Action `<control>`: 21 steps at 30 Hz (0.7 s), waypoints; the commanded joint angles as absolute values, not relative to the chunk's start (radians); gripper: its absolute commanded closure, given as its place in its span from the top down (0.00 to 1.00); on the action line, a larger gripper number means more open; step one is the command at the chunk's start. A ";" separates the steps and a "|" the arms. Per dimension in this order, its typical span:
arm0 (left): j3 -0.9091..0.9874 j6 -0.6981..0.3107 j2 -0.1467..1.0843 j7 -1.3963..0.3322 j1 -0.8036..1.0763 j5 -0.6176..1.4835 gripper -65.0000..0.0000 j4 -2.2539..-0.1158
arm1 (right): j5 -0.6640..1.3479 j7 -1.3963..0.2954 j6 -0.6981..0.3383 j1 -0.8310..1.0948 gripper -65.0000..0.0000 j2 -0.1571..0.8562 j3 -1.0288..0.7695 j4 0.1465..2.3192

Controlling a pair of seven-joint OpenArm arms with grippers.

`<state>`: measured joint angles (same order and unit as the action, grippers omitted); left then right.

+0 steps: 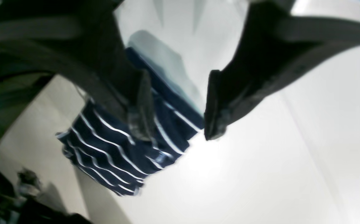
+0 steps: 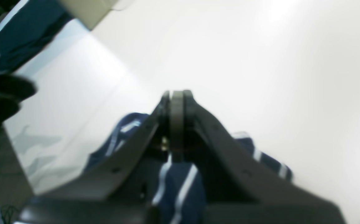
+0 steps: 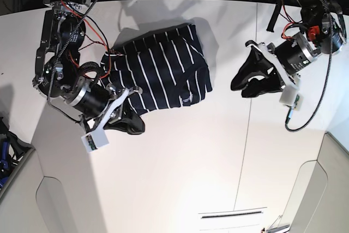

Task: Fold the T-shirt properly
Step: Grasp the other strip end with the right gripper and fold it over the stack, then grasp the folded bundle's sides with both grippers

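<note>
The T-shirt (image 3: 161, 69) lies folded into a dark navy, white-striped block on the white table (image 3: 180, 162), with a small pale label (image 3: 187, 100) near its front right corner. My right gripper (image 3: 139, 130) is shut at the shirt's front left edge. In the right wrist view its tips (image 2: 176, 97) are pressed together over bare table, striped fabric (image 2: 180, 189) shows under the fingers, and none shows between the tips. My left gripper (image 3: 238, 88) stands open to the right of the shirt, apart from it. In the left wrist view it (image 1: 177, 127) holds nothing, and the shirt (image 1: 114, 152) lies beyond.
Red and black cables (image 3: 82, 9) hang on the right-wrist arm at the back left. The table's left edge (image 3: 38, 124) drops off beside that arm. A seam (image 3: 248, 135) runs down the table on the right, and a narrow slot (image 3: 232, 213) sits near the front.
</note>
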<state>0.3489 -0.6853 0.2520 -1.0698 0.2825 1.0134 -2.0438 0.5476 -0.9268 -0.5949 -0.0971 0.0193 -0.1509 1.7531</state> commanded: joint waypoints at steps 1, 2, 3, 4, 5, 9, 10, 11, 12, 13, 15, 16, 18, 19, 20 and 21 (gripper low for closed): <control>0.323 -0.698 0.260 -1.052 0.275 1.035 0.33 -2.061 | 0.553 -0.885 -0.598 -0.116 0.00 0.023 -0.164 1.757; 0.290 -0.698 0.260 -1.052 0.275 1.030 0.31 -2.061 | 0.537 -0.867 -0.598 -0.116 0.00 0.024 -0.176 1.744; 0.256 -0.698 0.260 -1.052 0.275 1.021 0.29 -2.061 | 0.529 -0.847 -0.598 -0.116 0.00 0.032 -0.183 1.729; 0.219 -0.698 0.260 -1.052 0.275 1.010 0.27 -2.061 | 0.530 -0.824 -0.598 -0.116 0.00 0.043 -0.184 1.711; 0.182 -0.698 0.260 -1.052 0.275 0.991 0.27 -2.061 | 0.530 -0.801 -0.598 -0.116 0.00 0.056 -0.184 1.691; 0.047 -0.698 0.252 -1.015 0.283 0.875 0.27 -2.060 | 0.529 -0.757 -0.598 -0.138 0.00 0.092 -0.184 1.602; 0.022 -0.698 0.245 -0.998 0.286 0.843 0.27 -2.060 | 0.527 -0.757 -0.598 -0.150 0.00 0.097 -0.184 1.577; -0.001 -0.698 0.234 -0.983 0.286 0.812 0.27 -2.060 | 0.527 -0.758 -0.598 -0.162 0.00 0.101 -0.183 1.551; -0.019 -0.698 0.221 -0.974 0.286 0.781 0.27 -2.059 | 0.527 -0.759 -0.598 -0.175 0.00 0.102 -0.183 1.527; -0.035 -0.698 0.207 -0.964 0.286 0.751 0.27 -2.057 | 0.527 -0.759 -0.598 -0.185 0.00 0.102 -0.183 1.506; -0.054 -0.698 0.177 -0.947 0.286 0.705 0.27 -2.039 | 0.532 -0.759 -0.598 -0.204 0.00 0.102 -0.183 1.467; -0.059 -0.698 0.163 -0.940 0.286 0.691 0.27 -2.023 | 0.533 -0.759 -0.598 -0.210 0.00 0.102 -0.183 1.449; -0.059 -0.698 0.143 -0.929 0.285 0.667 0.27 -1.979 | 0.539 -0.759 -0.598 -0.221 0.00 0.102 -0.183 1.420; -0.059 -0.698 0.141 -0.915 0.285 0.660 0.27 -1.953 | 0.540 -0.758 -0.599 -0.226 0.00 0.102 -0.183 1.405; -0.059 -0.698 0.141 -0.907 0.285 0.659 0.27 -1.926 | 0.542 -0.758 -0.598 -0.228 0.00 0.102 -0.183 1.392; -0.059 -0.690 0.142 -0.900 0.284 0.659 0.27 -1.901 | 0.542 -0.759 -0.599 -0.230 0.00 0.102 -0.183 1.382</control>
